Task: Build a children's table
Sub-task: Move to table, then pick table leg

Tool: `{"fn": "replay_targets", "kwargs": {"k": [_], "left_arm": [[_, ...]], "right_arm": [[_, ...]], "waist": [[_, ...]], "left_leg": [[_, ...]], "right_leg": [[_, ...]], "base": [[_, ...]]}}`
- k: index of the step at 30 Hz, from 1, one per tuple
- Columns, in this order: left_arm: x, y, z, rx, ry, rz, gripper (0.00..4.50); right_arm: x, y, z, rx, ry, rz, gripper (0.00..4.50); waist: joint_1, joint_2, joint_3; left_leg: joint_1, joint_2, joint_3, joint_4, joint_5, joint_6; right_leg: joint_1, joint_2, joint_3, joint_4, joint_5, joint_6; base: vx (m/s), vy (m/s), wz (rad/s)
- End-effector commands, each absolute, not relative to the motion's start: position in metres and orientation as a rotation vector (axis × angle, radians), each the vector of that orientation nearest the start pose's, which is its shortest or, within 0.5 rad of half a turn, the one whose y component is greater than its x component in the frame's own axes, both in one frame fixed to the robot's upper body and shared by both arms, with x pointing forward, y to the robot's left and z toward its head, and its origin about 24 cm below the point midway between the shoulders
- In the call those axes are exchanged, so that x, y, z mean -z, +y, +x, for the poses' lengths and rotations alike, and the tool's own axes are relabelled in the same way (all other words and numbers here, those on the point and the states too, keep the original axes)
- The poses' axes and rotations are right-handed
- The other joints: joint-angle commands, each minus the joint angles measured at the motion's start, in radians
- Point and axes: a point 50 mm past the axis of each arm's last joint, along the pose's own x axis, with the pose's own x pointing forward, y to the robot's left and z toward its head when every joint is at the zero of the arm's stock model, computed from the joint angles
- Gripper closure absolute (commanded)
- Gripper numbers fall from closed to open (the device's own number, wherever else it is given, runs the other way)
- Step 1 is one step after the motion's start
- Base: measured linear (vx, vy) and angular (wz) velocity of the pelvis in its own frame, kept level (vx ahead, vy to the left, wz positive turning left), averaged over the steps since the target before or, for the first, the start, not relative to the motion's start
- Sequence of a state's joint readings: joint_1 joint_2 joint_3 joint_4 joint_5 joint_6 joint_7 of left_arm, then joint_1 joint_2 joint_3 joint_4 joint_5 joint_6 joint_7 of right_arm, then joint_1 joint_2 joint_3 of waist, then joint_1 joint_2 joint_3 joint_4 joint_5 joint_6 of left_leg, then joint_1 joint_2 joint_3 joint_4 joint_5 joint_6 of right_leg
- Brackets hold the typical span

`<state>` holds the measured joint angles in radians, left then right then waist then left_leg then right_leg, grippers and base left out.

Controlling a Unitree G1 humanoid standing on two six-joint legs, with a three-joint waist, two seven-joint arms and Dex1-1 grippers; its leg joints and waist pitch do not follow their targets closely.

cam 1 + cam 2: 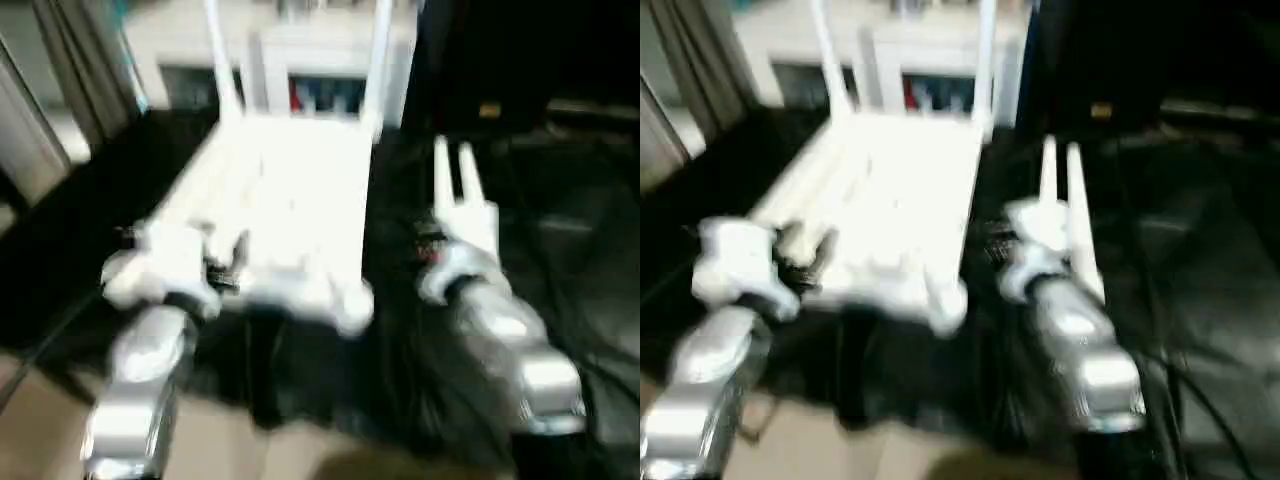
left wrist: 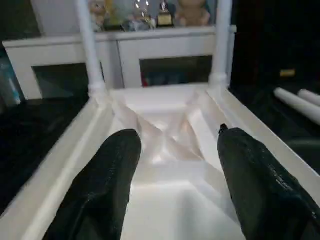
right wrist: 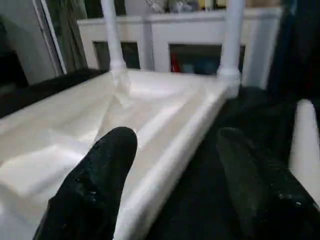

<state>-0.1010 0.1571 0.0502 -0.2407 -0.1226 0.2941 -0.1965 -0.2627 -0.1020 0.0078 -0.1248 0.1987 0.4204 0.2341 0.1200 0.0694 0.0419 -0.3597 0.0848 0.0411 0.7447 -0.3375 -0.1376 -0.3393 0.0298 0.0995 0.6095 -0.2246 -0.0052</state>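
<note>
The tabletop (image 1: 280, 215) lies upside down on a dark covered surface (image 1: 560, 260), its X-ribbed underside (image 2: 167, 135) facing up. Two legs already stand in the far corner sockets — the far-left leg (image 2: 87, 47) and the far-right leg (image 2: 221, 42) rise upright against the white cabinets (image 2: 165, 55) behind. The two near sockets look empty. Two loose legs (image 1: 455, 185) lie side by side on the dark surface just to the right of the tabletop, close ahead of the right forearm.

The left gripper (image 2: 175, 165) hovers over the near part of the underside with its jaws wide and nothing between them. The right gripper (image 3: 175, 170) sits above the tabletop's right edge, straddling rim and dark cloth, its jaws also spread wide and empty.

The likely next job is to pick up a loose leg and seat it in a near socket, and most of the risk lies there. The legs are smooth tapered tubes — a grip taken off-centre could let one swing or slip out. Lying touching, one may roll away when the other is lifted. A leg brought in tilted could jam at the socket mouth, and pushing hard on it could slide the light tabletop or knock the two standing legs.
</note>
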Motion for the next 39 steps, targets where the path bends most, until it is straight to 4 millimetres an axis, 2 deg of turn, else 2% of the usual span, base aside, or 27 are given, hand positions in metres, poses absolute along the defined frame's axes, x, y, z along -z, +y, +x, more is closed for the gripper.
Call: {"fn": "replay_targets", "kwargs": {"k": [1,2,3,4,5,6,7,8,9,10,11,13,14,15,16,18,19,20,23,26,28,30,31,33,34,36,39], "left_arm": [[-0.096,0.17,0.268,0.211,-0.031,0.046,1.59],[-0.096,0.168,0.268,0.221,-0.028,0.044,1.59],[-0.095,0.167,0.268,0.236,-0.026,0.04,1.59],[-0.095,0.166,0.268,0.24,-0.025,0.04,1.59],[-0.094,0.166,0.267,0.244,-0.018,0.042,1.59],[-0.094,0.166,0.267,0.246,-0.013,0.045,1.59],[-0.093,0.166,0.267,0.247,-0.01,0.048,1.59],[-0.093,0.167,0.267,0.249,-0.007,0.049,1.59],[-0.092,0.167,0.267,0.255,-0.001,0.048,1.59],[-0.092,0.167,0.266,0.267,0.008,0.055,1.59],[-0.092,0.168,0.266,0.27,0.009,0.057,1.59],[-0.093,0.17,0.267,0.277,0.008,0.064,1.59],[-0.093,0.17,0.267,0.278,0.008,0.064,1.57],[-0.093,0.171,0.268,0.279,0.009,0.069,1.57],[-0.094,0.171,0.268,0.292,0.012,0.074,1.57],[-0.095,0.169,0.268,0.331,0.013,0.081,1.57],[-0.097,0.166,0.268,0.384,0.01,0.094,1.57],[-0.098,0.165,0.268,0.401,0.006,0.098,1.57],[-0.106,0.158,0.268,0.53,0.002,0.095,1.57],[-0.111,0.153,0.266,0.632,0.005,0.116,1.57],[-0.115,0.15,0.264,0.713,0.017,0.13,1.57],[-0.118,0.145,0.257,0.847,0.049,0.106,1.24],[-0.12,0.142,0.251,0.942,0.076,0.101,1.24],[-0.12,0.141,0.248,0.97,0.09,0.111,1.21],[-0.119,0.141,0.248,0.976,0.097,0.122,0.94],[-0.119,0.139,0.247,0.994,0.109,0.131,0.94],[-0.121,0.137,0.245,1.016,0.119,0.132,0.69]], "right_arm": [[-0.106,-0.125,0.294,-0.353,0.029,0.085,1.55],[-0.106,-0.126,0.294,-0.338,0.031,0.081,1.55],[-0.107,-0.127,0.295,-0.322,0.04,0.087,1.55],[-0.107,-0.127,0.295,-0.318,0.044,0.092,1.55],[-0.107,-0.127,0.295,-0.312,0.052,0.098,1.55],[-0.107,-0.127,0.295,-0.305,0.061,0.101,1.55],[-0.106,-0.127,0.296,-0.287,0.085,0.104,1.55],[-0.105,-0.128,0.296,-0.271,0.108,0.103,1.55],[-0.105,-0.128,0.297,-0.256,0.136,0.089,1.55],[-0.103,-0.127,0.298,-0.263,0.19,0.066,1.55],[-0.104,-0.126,0.299,-0.265,0.197,0.073,1.55],[-0.104,-0.126,0.301,-0.266,0.214,0.118,1.55],[-0.104,-0.127,0.301,-0.263,0.221,0.127,1.26],[-0.103,-0.129,0.303,-0.244,0.248,0.107,1.19],[-0.1,-0.132,0.305,-0.215,0.285,0.083,1.16],[-0.097,-0.137,0.308,-0.176,0.33,0.064,0.93],[-0.096,-0.142,0.313,-0.135,0.365,0.058,0.93],[-0.096,-0.143,0.314,-0.123,0.375,0.058,0.93],[-0.099,-0.148,0.326,-0.067,0.413,0.056,0.58],[-0.104,-0.148,0.335,-0.052,0.422,0.038,0.34],[-0.111,-0.148,0.344,-0.034,0.423,0.031,0.13],[-0.112,-0.148,0.351,-0.015,0.498,0.002,0.02],[-0.111,-0.147,0.353,-0.013,0.564,-0.041,0.0],[-0.109,-0.147,0.354,-0.018,0.594,-0.062,0.0],[-0.108,-0.146,0.354,-0.02,0.616,-0.069,0.0],[-0.104,-0.143,0.354,-0.038,0.654,-0.048,0.0],[-0.099,-0.142,0.355,-0.023,0.687,-0.021,0.0]], "waist": [[-0.033,0.037,-0.047],[-0.075,0.043,-0.06],[-0.07,0.052,-0.056],[-0.076,0.044,-0.057],[-0.074,0.035,-0.06],[-0.074,0.02,-0.067],[-0.073,-0.016,-0.071],[-0.063,-0.067,-0.086],[-0.049,-0.071,-0.085],[-0.04,-0.057,-0.092],[-0.046,-0.047,-0.086],[-0.055,-0.021,-0.07],[-0.063,-0.014,-0.059],[-0.066,-0.009,-0.054],[-0.072,-0.014,-0.037],[-0.071,-0.02,-0.028],[-0.07,-0.023,-0.026],[-0.069,-0.025,-0.03],[-0.064,-0.024,-0.037],[-0.063,-0.017,-0.04],[-0.067,-0.02,-0.045],[-0.064,-0.018,-0.053],[-0.065,-0.019,-0.06],[-0.064,-0.016,-0.06],[-0.061,-0.016,-0.06],[-0.059,-0.021,-0.059],[-0.057,-0.018,-0.055]], "left_leg": [[0.006,0.06,-0.044,-0.214,0.094,-0.047],[0.103,0.18,-0.132,-0.23,-0.092,0.063],[0.102,0.174,-0.132,-0.212,0.005,0.157],[0.106,0.143,-0.116,-0.187,0.323,0.239],[0.107,0.131,-0.1,-0.169,0.483,0.278],[0.109,0.12,-0.089,-0.144,0.678,0.306],[0.071,0.048,-0.048,-0.089,0.853,0.278],[-0.039,-0.011,-0.001,-0.072,0.65,0.227],[-0.058,0.007,0.002,-0.09,0.519,0.213],[-0.048,0.021,0.019,-0.118,0.391,0.168],[-0.043,0.025,0.025,-0.139,0.355,0.121],[-0.022,0.058,0.015,-0.158,0.278,0.075],[-0.004,0.083,0.012,-0.169,0.168,0.057],[0.003,0.094,0.014,-0.176,0.105,0.051],[0.007,0.103,0.024,-0.197,-0.046,0.041],[0.023,0.104,0.039,-0.205,-0.158,0.04],[0.033,0.103,0.049,-0.206,-0.187,0.038],[0.031,0.102,0.057,-0.209,-0.171,0.035],[0.022,0.104,0.071,-0.213,-0.092,0.031],[0.01,0.105,0.071,-0.214,-0.065,0.024],[0.007,0.101,0.072,-0.211,-0.036,0.024],[0.002,0.1,0.076,-0.2,0.059,0.028],[-0.004,0.091,0.076,-0.197,0.105,0.028],[-0.004,0.092,0.08,-0.193,0.129,0.033],[-0.006,0.093,0.082,-0.191,0.147,0.04],[-0.007,0.094,0.085,-0.191,0.151,0.05],[-0.006,0.103,0.084,-0.196,0.108,0.046]], "right_leg": [[0.027,-0.012,-0.06,-0.007,-0.121,-0.156],[-0.097,-0.051,-0.093,0.127,-0.2,-0.049],[-0.106,-0.075,-0.117,0.142,-0.124,0.019],[-0.11,-0.084,-0.134,0.126,-0.024,0.047],[-0.112,-0.091,-0.134,0.103,0.037,0.056],[-0.114,-0.104,-0.123,0.072,0.126,0.059],[-0.079,-0.145,-0.092,-0.003,0.333,0.032],[0.043,-0.189,-0.028,0.024,0.721,0.014],[0.054,-0.213,-0.023,0.026,0.918,0.0],[0.048,-0.184,-0.036,0.029,1.101,-0.031],[0.052,-0.143,-0.059,0.026,1.021,-0.055],[0.032,-0.137,-0.082,0.006,0.669,-0.095],[0.017,-0.141,-0.086,-0.016,0.366,-0.135],[0.011,-0.145,-0.086,-0.023,0.236,-0.161],[0.011,-0.151,-0.077,-0.044,-0.04,-0.193],[-0.003,-0.152,-0.072,-0.063,-0.233,-0.182],[-0.012,-0.156,-0.065,-0.075,-0.349,-0.163],[-0.011,-0.156,-0.065,-0.077,-0.392,-0.144],[-0.013,-0.152,-0.068,-0.066,-0.291,-0.142],[-0.008,-0.152,-0.07,-0.057,-0.212,-0.153],[-0.005,-0.152,-0.072,-0.053,-0.178,-0.163],[-0.003,-0.149,-0.075,-0.041,-0.052,-0.182],[0.003,-0.144,-0.077,-0.03,0.023,-0.195],[-0.002,-0.14,-0.078,-0.028,0.075,-0.202],[0.0,-0.14,-0.079,-0.026,0.113,-0.209],[0.002,-0.141,-0.079,-0.027,0.133,-0.218],[0.001,-0.147,-0.08,-0.029,0.07,-0.23]], "base": [[0.141,0.094,-0.35],[0.141,0.094,-0.35],[0.163,0.07,0.07],[0.161,0.023,0.07],[0.161,0.023,0.07],[0.14,-0.011,-0.03],[0.093,-0.071,-0.07],[0.093,-0.071,-0.07],[0.031,-0.09,0.08],[0.001,-0.08,0.18],[0.001,-0.08,0.18],[-0.027,-0.072,0.04],[-0.038,-0.074,0.04],[-0.055,-0.066,0.1],[-0.073,-0.04,0.09],[-0.076,-0.035,0.1],[-0.062,-0.031,0.11],[-0.062,-0.031,0.11],[-0.054,-0.024,0.06],[0.0,0.0,0.0],[0.0,0.0,0.0],[0.0,0.0,0.0],[0.0,0.0,0.0],[0.0,0.0,0.0],[0.0,0.0,0.0],[0.0,0.0,0.0],[0.0,0.0,0.0]]}}
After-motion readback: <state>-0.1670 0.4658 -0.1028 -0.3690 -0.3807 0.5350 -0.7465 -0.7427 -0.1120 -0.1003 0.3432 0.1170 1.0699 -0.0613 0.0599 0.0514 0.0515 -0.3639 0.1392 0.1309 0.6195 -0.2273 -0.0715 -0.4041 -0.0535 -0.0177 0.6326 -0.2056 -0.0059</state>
